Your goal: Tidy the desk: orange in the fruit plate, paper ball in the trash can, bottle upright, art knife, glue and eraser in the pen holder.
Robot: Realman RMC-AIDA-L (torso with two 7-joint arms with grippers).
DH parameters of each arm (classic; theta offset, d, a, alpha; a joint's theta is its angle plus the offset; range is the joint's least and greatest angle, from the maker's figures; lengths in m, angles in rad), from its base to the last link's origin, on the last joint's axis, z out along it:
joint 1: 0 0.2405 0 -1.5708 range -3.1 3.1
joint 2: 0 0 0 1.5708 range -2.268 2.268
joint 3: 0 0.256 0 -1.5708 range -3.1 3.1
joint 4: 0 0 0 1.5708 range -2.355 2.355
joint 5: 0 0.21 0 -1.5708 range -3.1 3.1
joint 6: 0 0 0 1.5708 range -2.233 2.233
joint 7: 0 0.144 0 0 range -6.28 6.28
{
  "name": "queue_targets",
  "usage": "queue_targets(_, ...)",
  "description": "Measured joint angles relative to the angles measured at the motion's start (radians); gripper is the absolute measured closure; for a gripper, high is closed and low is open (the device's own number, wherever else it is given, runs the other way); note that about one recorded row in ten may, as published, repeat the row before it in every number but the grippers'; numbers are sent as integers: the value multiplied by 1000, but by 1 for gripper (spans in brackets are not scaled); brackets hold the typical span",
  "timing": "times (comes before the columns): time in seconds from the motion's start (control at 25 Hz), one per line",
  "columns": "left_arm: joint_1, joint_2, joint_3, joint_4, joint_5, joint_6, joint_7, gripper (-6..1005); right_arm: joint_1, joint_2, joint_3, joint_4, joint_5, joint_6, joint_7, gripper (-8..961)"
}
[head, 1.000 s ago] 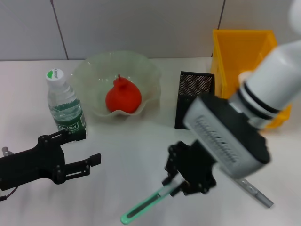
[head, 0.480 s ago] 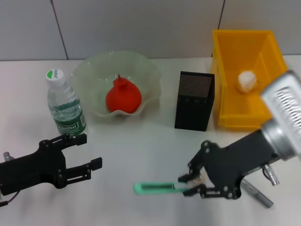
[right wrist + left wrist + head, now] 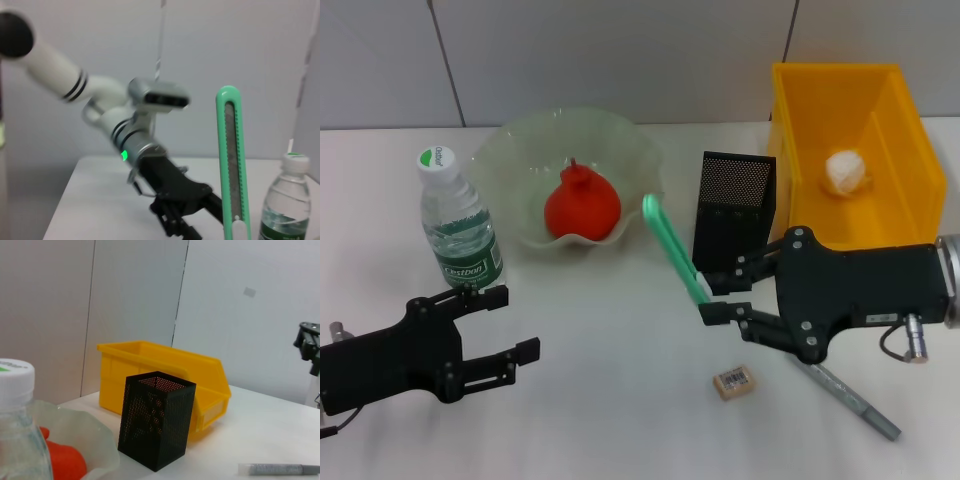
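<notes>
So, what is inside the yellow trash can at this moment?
The paper ball lies inside the trash can, near its back wall. Nothing else shows inside; the floor just behind its front wall is hidden.

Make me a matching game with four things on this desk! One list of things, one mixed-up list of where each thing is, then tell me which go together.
Things:
1. orange
2. paper ball
3. art knife
4. eraser

Places:
A. lying on the bare table
B. in the yellow trash can
C. held up in the right pincer
D. in the pale green fruit plate

Pairs: 1-D, 2-B, 3-C, 4-A
</notes>
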Motion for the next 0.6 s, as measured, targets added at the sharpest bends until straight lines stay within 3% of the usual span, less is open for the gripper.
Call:
queue_targets(0.28,2,1,11,0,8,3,3,186,-7,2,11,129,69,47,-1,771)
queue_targets(0.36,2,1,13,0,13,4,7,186,-26,3,43,179,155,50,-25,771)
queue_targets(0.6,3,-2,15,0,14,5,28,186,-60,1,96,172,263,54,-76,770)
